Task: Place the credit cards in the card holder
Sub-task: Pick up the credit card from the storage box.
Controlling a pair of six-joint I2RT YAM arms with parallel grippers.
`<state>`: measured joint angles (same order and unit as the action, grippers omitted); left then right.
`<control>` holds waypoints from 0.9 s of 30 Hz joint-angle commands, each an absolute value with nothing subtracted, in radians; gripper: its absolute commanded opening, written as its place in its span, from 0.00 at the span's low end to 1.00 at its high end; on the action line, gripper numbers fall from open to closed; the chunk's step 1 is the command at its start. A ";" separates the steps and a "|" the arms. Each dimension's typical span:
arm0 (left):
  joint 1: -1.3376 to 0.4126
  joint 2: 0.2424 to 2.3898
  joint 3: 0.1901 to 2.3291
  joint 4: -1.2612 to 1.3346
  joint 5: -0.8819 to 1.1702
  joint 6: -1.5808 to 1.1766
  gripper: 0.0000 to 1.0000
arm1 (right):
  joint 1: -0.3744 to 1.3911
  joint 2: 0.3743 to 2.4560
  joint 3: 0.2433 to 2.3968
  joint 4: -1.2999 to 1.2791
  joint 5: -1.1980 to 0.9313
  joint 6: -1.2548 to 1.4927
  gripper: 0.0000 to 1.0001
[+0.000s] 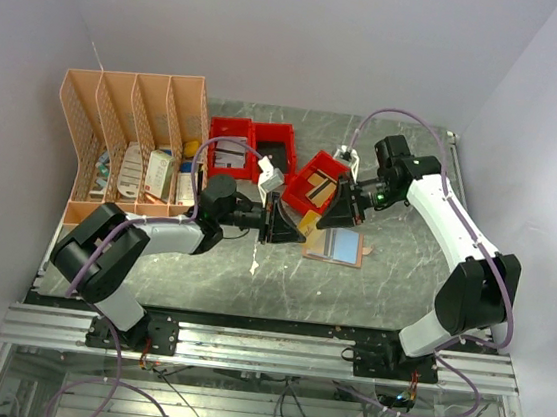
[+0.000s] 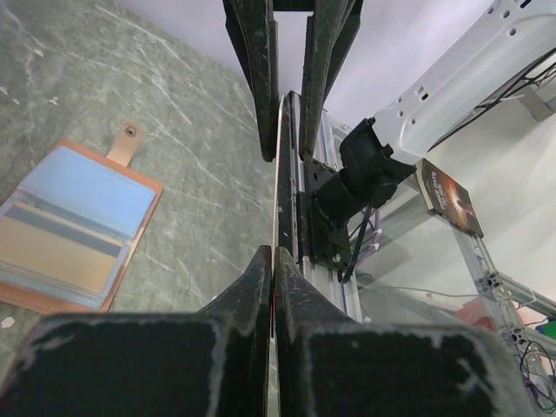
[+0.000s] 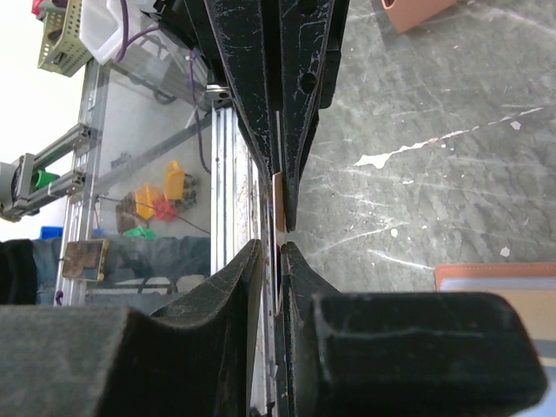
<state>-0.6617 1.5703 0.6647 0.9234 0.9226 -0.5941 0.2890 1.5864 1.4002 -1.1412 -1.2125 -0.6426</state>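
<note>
A tan credit card (image 1: pixel 307 222) is held on edge above the table between both grippers. My left gripper (image 1: pixel 289 230) is shut on one end of it; in the left wrist view my gripper (image 2: pixel 274 252) pinches the thin card edge (image 2: pixel 279 174). My right gripper (image 1: pixel 331 215) straddles the other end with a narrow gap; in the right wrist view my gripper (image 3: pixel 271 245) has the card (image 3: pixel 278 204) between its jaws without clamping it. The card holder (image 1: pixel 340 244) lies unfolded on the table just below, showing a light blue and a tan card inside (image 2: pixel 74 226).
Three red bins (image 1: pixel 234 143) (image 1: pixel 276 146) (image 1: pixel 314 180) stand behind the grippers. A big peach desk organizer (image 1: pixel 130 141) fills the back left. The table's metal front rail (image 1: pixel 263 348) lies near the arm bases.
</note>
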 commanded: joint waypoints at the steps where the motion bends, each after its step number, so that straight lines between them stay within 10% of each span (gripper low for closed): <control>1: -0.652 1.556 0.670 0.997 0.928 -0.624 0.07 | 0.303 1.601 1.393 -1.130 -1.244 -0.632 0.15; 19: -0.653 1.606 0.609 1.227 0.866 -0.770 0.08 | 0.288 1.532 1.292 -0.920 -1.316 -0.468 0.00; 27: -0.631 1.481 0.511 1.065 0.652 -0.675 0.59 | 0.171 1.515 1.186 -0.850 -1.158 -0.403 0.00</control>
<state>-0.6525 1.5669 0.5724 1.1164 0.8047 -0.7391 0.2428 1.5257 1.2266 -0.8825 -1.2591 -0.4335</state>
